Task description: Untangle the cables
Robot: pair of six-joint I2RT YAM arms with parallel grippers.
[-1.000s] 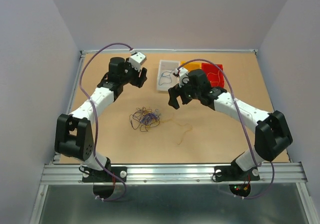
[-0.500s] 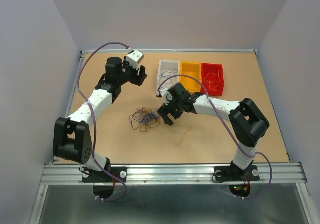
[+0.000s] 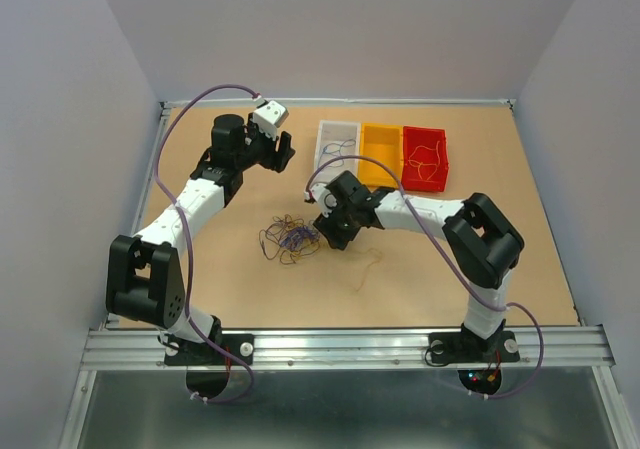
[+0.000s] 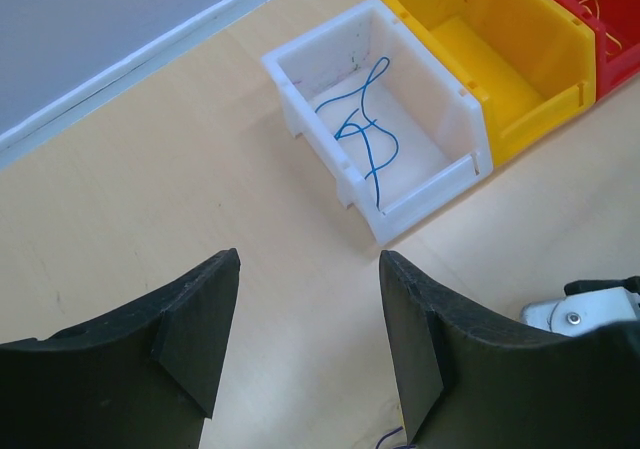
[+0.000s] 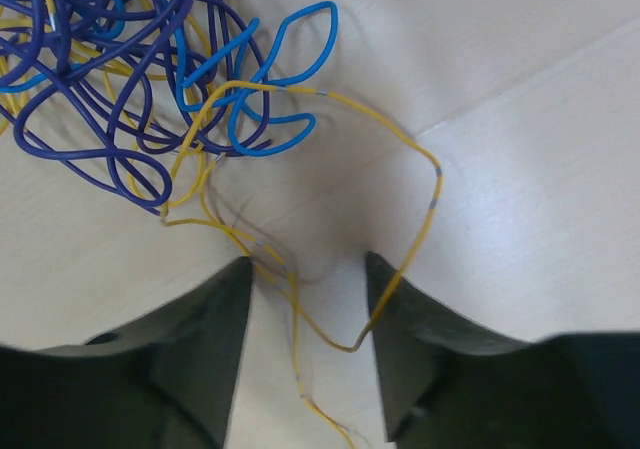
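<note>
1. My right arm (image 3: 420,209) reached in low over the counter (image 3: 458,290). Its jaws sat at the right edge of the tangle of cables (image 3: 290,239). The tangle lay on the counter between my two arms, nearer than the bins.
2. Those right jaws stood apart with a clear gap and clamped nothing. A thin yellow strand (image 5: 430,199) looped out of the tangle and crossed that gap. I could not tell whether either pad touched it.
3. The move turned on one relation. The knot of dark blue and light blue loops (image 5: 120,79) lay to the left, beyond my jaw tips. The yellow strand ran out of it toward the right and near side. Its long axis therefore pointed away from the knot. I judged that a pull to the right and near would draw it out lengthwise.
4. My left arm (image 3: 200,194) hung at the far left with its jaws apart and empty. They were near the white bin (image 4: 300,69), which held two blue cables (image 4: 365,129). They were well apart from the tangle, so the right arm was plainly the nearer one.
5. The yellow strand seemed threaded among the blue loops. I judged that a pull might drag the whole clump along.
6. The yellow bin (image 3: 380,129) and the red bin (image 3: 425,129) stood far and to the right of the jaws.
</note>
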